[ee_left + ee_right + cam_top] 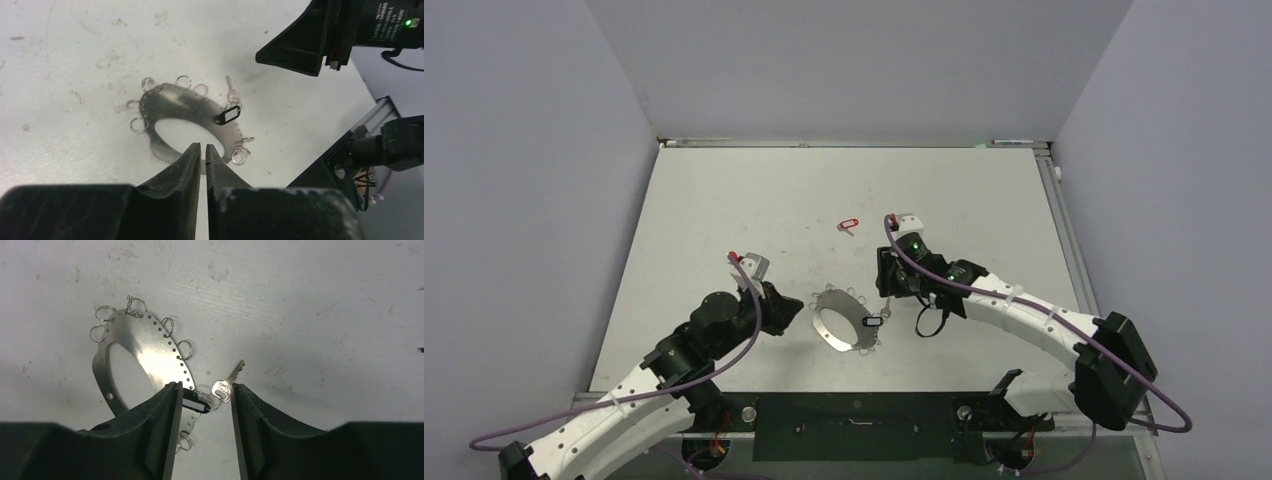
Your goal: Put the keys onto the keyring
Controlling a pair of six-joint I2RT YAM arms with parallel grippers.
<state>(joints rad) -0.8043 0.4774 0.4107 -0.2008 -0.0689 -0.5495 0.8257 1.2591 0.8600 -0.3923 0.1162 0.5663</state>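
Top view alone shows your red-tagged key, lying on the bench well apart from the keyring. Wrist views show the second key, black-tagged, at the ring's rim. Count: two keys, one ring. Left pincer is nearly shut, clear of the rim. Right pincer is spread, well above the table.

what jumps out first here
The keyring, a pale hoop fringed with wire loops, sits near the front of the table, its rim clear of the nearly shut left pincer. The right pincer hovers open above the table; a silver key lies at the hoop's edge. A red-tagged key lies alone farther back.
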